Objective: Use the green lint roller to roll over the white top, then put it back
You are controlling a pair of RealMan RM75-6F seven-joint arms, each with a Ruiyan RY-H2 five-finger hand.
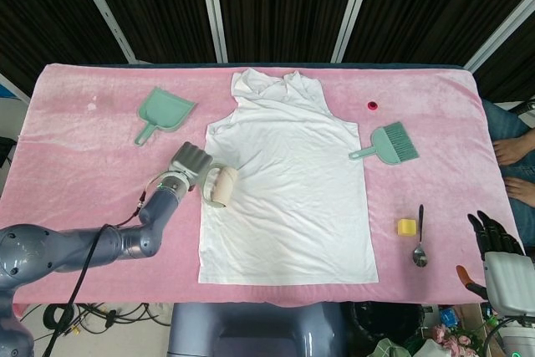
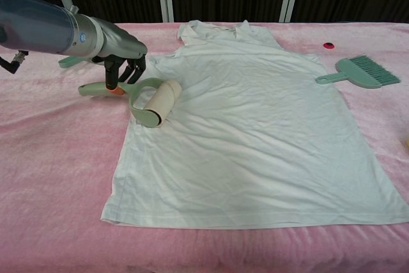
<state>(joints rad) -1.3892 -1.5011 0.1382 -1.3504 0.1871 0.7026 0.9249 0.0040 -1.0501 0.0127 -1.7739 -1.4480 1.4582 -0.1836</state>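
- Left hand gripped the green lint roller by its handle, fingers wrapped from above, probably to keep the drum flat while pressing.
- Roller sat at the white top's left edge, drum on cloth, handle over the pink table cover.
- Handle's long axis ran roughly sideways, drum end toward the shirt.
- Right hand idle at the table's right edge; state unclear.

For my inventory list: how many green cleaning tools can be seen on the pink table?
3: a green dustpan left of the white top, a green brush to its right, and the green lint roller held by the left hand at the top's left edge.
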